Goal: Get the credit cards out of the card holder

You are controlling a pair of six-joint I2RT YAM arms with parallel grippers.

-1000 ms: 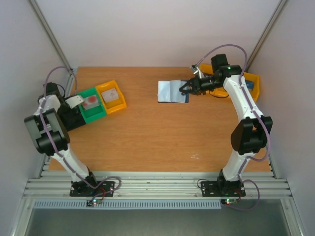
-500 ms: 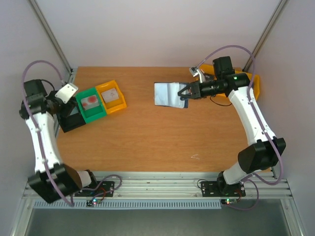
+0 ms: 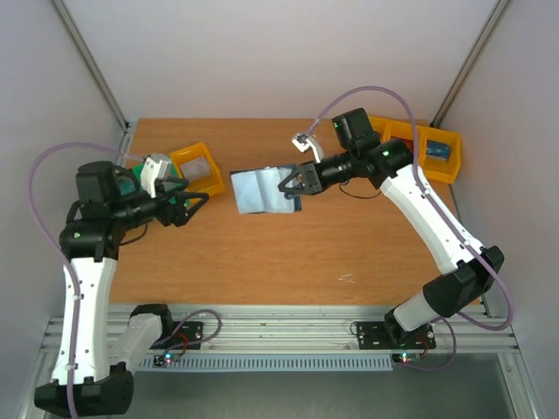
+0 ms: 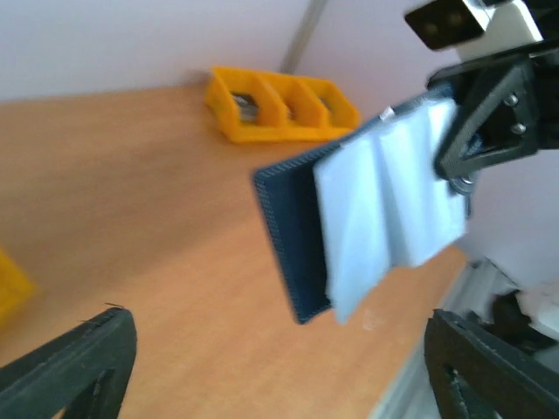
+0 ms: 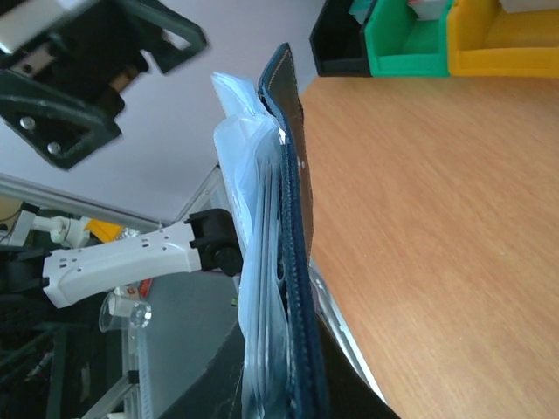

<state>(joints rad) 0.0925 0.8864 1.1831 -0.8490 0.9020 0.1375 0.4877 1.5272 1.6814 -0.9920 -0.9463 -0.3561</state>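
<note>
Right gripper (image 3: 293,185) is clamped on the 3 o'clock edge of the card holder (image 3: 258,190), holding it spread open and lifted off the table (image 3: 306,262), with its pale lining turned toward the left arm. Left gripper (image 3: 196,206) hovers at its 9 o'clock, jaws wide and empty, not touching it.

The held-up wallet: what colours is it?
The card holder is navy outside, pale blue-grey inside; left wrist view shows it best.
</note>
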